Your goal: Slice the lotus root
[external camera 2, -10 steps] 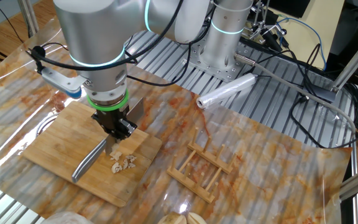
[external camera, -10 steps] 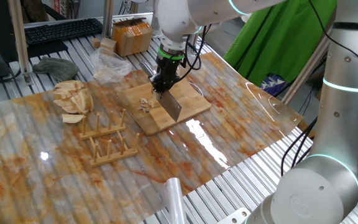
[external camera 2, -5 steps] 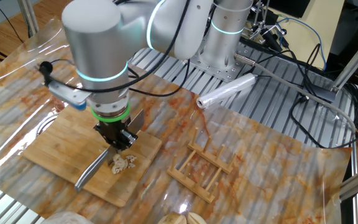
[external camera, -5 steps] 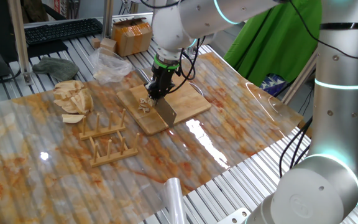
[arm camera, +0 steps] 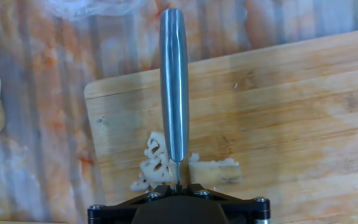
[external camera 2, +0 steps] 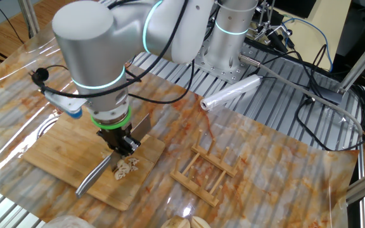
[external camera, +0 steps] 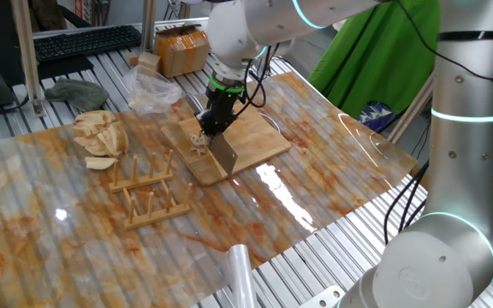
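- The lotus root [arm camera: 166, 163] is a small cluster of pale beige, thin, lacy pieces with holes showing through them. It lies on the wooden cutting board [arm camera: 303, 118], near the board's corner toward the dish rack side.
- In the hand view the pieces sit on both sides of the cleaver [arm camera: 173, 81]: a ragged holed bunch on one side and a longer flat strip on the other, with the blade's edge coming down between them.
- The tool [external camera 2: 123, 144] is clenched on the top of the cleaver's blade and points straight down over the board.
- The hand view shows the lotus root, the cleaver's steel handle, a narrow grey bar running away from the camera, and the grain of the board. It also catches clear plastic at the top edge and pale wedges at the left edge.
- One fixed view shows the blade's broad flat side [external camera: 226, 152] as a grey plate standing on the board beside the lotus root [external camera: 198, 143]. Also there are a heap of pale wedges [external camera: 99, 135], a plastic bag [external camera: 151, 90] and a wooden rack [external camera: 147, 192] on the table [external camera: 332, 180].
- The other fixed view shows the cleaver [external camera 2: 94, 177] edge-on, slanting toward the board's near edge, with the lotus root [external camera 2: 127, 166] just beside it. Behind lies a roll of plastic film [external camera 2: 230, 93].
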You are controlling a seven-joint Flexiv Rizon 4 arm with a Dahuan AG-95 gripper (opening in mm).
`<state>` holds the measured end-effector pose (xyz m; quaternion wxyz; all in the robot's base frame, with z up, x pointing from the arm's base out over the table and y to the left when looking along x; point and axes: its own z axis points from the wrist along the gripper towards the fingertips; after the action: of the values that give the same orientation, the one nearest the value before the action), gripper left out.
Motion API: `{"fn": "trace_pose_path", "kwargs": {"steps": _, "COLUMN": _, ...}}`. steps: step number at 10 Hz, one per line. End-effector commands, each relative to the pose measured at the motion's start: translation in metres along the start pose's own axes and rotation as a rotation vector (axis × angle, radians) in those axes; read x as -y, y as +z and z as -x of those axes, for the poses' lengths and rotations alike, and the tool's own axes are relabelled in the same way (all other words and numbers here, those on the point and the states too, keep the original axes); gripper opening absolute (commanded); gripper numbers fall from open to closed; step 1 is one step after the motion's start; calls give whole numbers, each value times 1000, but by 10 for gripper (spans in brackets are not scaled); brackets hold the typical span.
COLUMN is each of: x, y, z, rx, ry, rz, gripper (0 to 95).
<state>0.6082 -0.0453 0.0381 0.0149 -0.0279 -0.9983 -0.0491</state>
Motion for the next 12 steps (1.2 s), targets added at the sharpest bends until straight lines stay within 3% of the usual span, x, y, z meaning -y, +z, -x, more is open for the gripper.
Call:
{"fn": "trace_pose_path", "kwargs": {"steps": 1, "x": -1, "y": -8, "z": -5, "rx": -2, "ry": -8, "rz": -11, "gripper": 0}}
{"fn": "trace_pose_path", "kwargs": {"steps": 6, "x": 3, "y": -33, "z": -9, "rx": -24, "ry": -24, "rz": -47, "gripper": 0}}
{"fn": "trace_pose_path", "kwargs": {"steps": 12, "x": 18, "y": -38, "z": -9, "rx": -18, "ry": -58, "rz": -58, "gripper": 0}}
